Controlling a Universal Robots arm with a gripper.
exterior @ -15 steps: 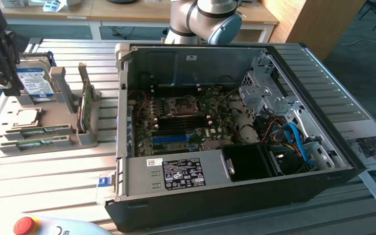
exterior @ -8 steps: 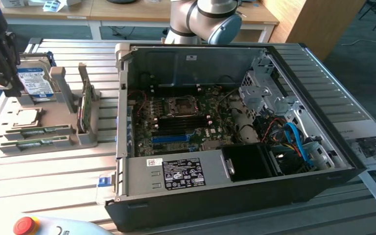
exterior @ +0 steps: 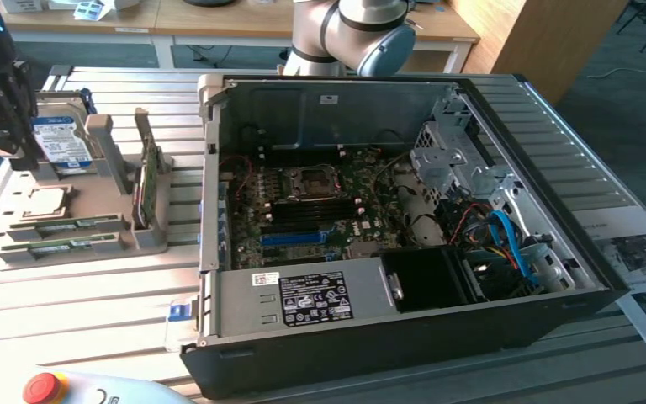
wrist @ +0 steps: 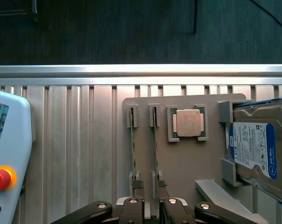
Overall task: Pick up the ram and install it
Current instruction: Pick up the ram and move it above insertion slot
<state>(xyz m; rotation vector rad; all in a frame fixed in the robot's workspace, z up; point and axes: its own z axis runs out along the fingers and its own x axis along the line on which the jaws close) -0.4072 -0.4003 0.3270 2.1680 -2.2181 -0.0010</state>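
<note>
Pick-up approach: the tool (wrist: 149, 186) hangs released and empty over the grey holder (wrist: 183, 163), at nine o'clock from the computer case (exterior: 413, 332) in the exterior view. The ram (wrist: 156, 149) stands on edge in its slot there. A grasp likely needs the fingers (wrist: 137, 185) straddling that one stick.

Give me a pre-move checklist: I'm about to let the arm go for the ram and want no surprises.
1. Ram available: ok. Two ram sticks sit in the tray's slots.
2. Tool empty: ok. It is open and holds nothing.
3. Tool lined up on a stick: cannot tell. It hangs above the tray, at one end of the sticks, touching neither.
4. Neighbours apart from the sticks: ok. The CPU and hard drive sit in their own holders.
5. Case open: ok. The motherboard is exposed.
6. Memory slots free: they look empty; the state of the latches cannot be told.
</note>
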